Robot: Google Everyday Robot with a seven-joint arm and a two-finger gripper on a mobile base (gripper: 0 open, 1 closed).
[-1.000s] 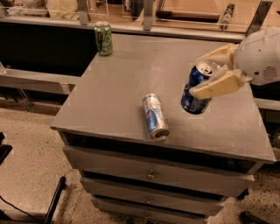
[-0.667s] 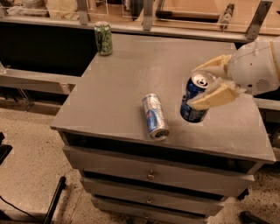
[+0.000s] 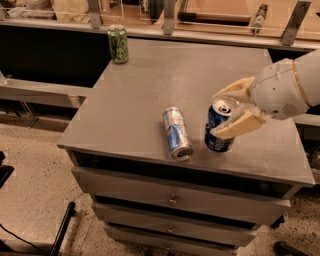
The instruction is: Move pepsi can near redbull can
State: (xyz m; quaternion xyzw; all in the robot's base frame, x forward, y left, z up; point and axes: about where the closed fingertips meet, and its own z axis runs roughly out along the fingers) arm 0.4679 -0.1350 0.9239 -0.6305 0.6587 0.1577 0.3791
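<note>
The pepsi can (image 3: 217, 136) is dark blue with a silver top. It stands upright near the front edge of the grey cabinet top (image 3: 145, 90). My gripper (image 3: 231, 109) comes in from the right, and its tan fingers (image 3: 239, 126) are opening around the can's upper part. The redbull can (image 3: 177, 132) is slim, silver and blue. It lies on its side just left of the pepsi can, a small gap apart.
A green can (image 3: 118, 44) stands upright at the cabinet's back left corner. The cabinet has drawers (image 3: 172, 201) below its front edge. A metal rail (image 3: 165, 15) runs behind the cabinet. A lower dark shelf (image 3: 45, 55) is to the left.
My gripper has carried the pepsi can leftward and lower, closer to the lying redbull can. The redbull can and green can have not moved.
</note>
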